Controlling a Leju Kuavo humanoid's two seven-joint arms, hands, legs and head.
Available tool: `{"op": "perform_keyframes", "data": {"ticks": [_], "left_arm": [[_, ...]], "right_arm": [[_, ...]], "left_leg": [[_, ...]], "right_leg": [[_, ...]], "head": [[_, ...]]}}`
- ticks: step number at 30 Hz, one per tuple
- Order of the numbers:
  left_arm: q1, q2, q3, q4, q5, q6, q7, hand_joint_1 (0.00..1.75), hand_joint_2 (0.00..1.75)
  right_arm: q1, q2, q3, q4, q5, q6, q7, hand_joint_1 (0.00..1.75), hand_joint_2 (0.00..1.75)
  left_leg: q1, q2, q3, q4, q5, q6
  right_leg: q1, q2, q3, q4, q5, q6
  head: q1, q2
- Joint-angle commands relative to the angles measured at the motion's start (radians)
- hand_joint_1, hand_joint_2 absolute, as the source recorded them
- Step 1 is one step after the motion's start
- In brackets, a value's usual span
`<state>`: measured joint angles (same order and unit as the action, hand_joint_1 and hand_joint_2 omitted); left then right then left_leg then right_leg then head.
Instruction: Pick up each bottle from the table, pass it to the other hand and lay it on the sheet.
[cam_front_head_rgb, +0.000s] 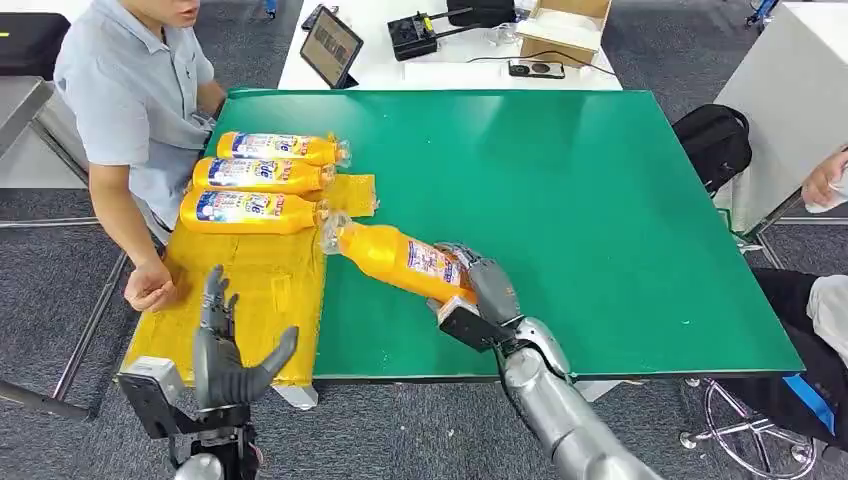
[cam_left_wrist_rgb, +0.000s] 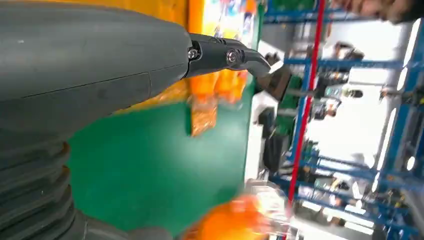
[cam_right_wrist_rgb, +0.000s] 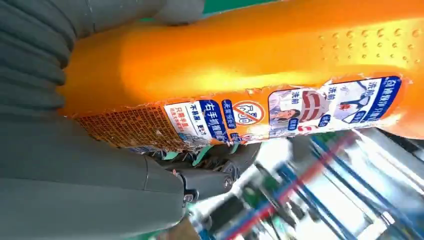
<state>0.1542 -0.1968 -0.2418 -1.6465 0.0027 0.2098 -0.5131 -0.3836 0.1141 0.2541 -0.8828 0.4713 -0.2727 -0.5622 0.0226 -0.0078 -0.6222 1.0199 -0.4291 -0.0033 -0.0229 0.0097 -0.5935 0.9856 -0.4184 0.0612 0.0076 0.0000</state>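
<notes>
**Handing over bottle four**

Starting at the left: a person (cam_front_head_rgb: 130, 110) sits by the sheet (cam_front_head_rgb: 250, 290), one hand resting on its edge. Three bottles (cam_front_head_rgb: 262, 175) already lie in a row at its far end. The left hand (cam_front_head_rgb: 228, 350) waits above the sheet's near edge, fingers spread, holding nothing. Now across to the green table (cam_front_head_rgb: 600, 200), and there's the fourth bottle (cam_front_head_rgb: 400, 260), tilted with its cap toward the sheet, its base end wrapped in the right hand (cam_front_head_rgb: 485, 285). The right wrist view shows fingers curled under the label; how firm that grip is, I can't quite tell.

The risk from here? The hands are well apart, and the bottle is long and glossy. Held at one end, it could pivot or slip if the right hand releases before the left has closed on it. It might also roll into the laid row.
</notes>
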Motion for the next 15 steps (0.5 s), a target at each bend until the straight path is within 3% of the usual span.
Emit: {"op": "perform_keyframes", "data": {"ticks": [1,5,10,15], "left_arm": [[0.012,0.036,-0.084,0.063,-0.003,-0.016,0.011,0.00,1.75],[0.008,0.055,-0.111,0.055,-0.016,-0.038,0.008,0.00,1.75],[-0.007,0.103,-0.192,0.052,-0.059,-0.135,-0.006,0.00,1.75],[-0.061,0.051,-0.202,0.123,-0.067,-0.119,0.032,0.00,1.75]], "right_arm": [[0.157,0.053,-0.032,-0.371,-0.092,-0.063,-0.061,1.75,1.75],[0.164,0.060,-0.032,-0.389,-0.118,-0.082,-0.083,1.75,1.75],[0.124,0.048,0.076,-0.301,-0.110,0.005,-0.061,1.75,1.75],[0.066,0.081,0.216,-0.167,-0.032,0.046,-0.065,1.75,1.75]], "left_leg": [[-0.001,-0.001,0.002,-0.001,-0.001,0.001],[-0.001,0.000,0.004,-0.001,-0.001,0.001],[-0.001,0.002,0.004,-0.002,-0.002,0.001],[-0.001,0.003,0.004,-0.002,-0.001,0.001]], "right_leg": [[-0.001,-0.003,0.003,0.000,-0.002,-0.002],[0.000,-0.002,0.004,-0.001,-0.002,-0.003],[0.000,0.000,0.004,-0.001,-0.001,-0.004],[0.000,0.001,0.003,-0.001,0.000,-0.003]], "head": [[0.000,0.000],[0.000,0.000],[0.000,0.000],[0.000,0.000]]}}
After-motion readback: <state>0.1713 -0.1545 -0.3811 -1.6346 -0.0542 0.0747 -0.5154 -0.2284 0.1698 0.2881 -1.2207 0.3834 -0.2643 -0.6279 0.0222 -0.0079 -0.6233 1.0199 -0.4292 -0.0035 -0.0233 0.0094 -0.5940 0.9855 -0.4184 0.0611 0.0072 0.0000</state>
